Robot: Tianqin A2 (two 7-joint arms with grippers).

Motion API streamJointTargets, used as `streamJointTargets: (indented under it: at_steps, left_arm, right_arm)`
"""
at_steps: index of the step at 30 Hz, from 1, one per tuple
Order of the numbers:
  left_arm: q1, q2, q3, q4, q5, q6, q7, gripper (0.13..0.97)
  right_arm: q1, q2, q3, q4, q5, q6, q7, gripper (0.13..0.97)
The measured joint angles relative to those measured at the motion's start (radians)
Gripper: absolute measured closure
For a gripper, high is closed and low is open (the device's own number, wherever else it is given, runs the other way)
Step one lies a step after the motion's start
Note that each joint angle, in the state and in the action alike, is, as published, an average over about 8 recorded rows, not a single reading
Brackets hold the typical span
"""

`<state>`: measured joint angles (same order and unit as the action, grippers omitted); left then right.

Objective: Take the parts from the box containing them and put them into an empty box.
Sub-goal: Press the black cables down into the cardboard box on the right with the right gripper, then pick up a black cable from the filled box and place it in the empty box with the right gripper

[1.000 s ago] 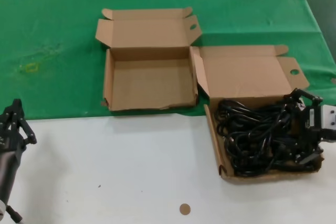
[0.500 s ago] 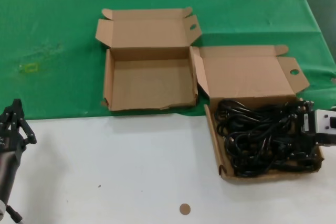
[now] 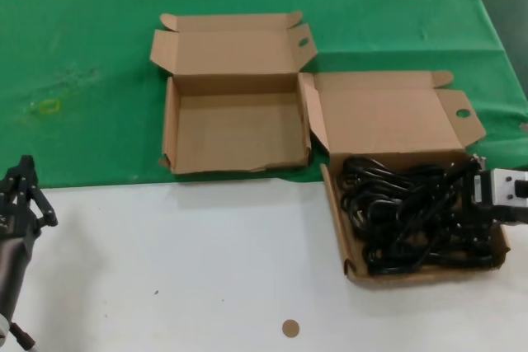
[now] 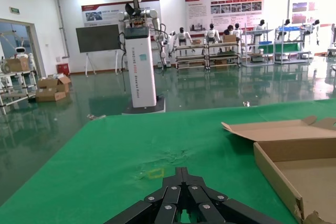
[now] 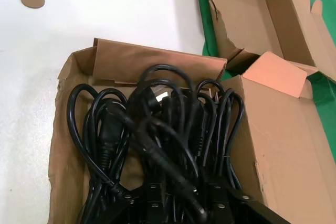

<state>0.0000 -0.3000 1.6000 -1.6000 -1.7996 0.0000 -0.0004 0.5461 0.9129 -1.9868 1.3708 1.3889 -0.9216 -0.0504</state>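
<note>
Green cloth (image 3: 82, 63) over the far half of the table, bare white top (image 3: 206, 261) over the near half, a small brown disc (image 3: 290, 328) lying on the white near the front edge. Behind, in the left wrist view, a large hall with posters and shelving.

Empty box (image 3: 235, 131) toward the left on the cloth, lid open and standing back, floor bare. Full box (image 3: 417, 269) just beside it to the right and nearer, straddling the edge of the cloth, lid likewise thrown back. Cords (image 3: 404, 212) heaped inside as a black tangle, filling the tray wall to wall; in the right wrist view (image 5: 157, 124) several loops and one moulded plug on top.

Right gripper (image 3: 469, 213) down among the cords at the right side of the full box, fingers buried in the tangle; they are partly open and closing, cannot tell whether anything was caught.

Left gripper (image 3: 23, 191) parked at the left edge, over the white top, fingers (image 4: 181, 195) drawn together, nothing held.
</note>
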Motion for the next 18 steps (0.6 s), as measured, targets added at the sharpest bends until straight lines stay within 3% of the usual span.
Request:
streamJointTargets:
  at_steps: [6, 18]
  left_arm:
    - [0.0, 0.0, 0.0, 0.0, 0.0, 0.0, 0.0, 0.953]
    - [0.0, 0.0, 0.0, 0.0, 0.0, 0.0, 0.0, 0.953]
  right_arm:
    - [0.005, -0.001, 0.001, 0.001, -0.01, -0.013, -0.011, 0.834]
    - [0.004, 0.042, 0.023, 0.089, 0.01, -0.076, 0.039, 0.87]
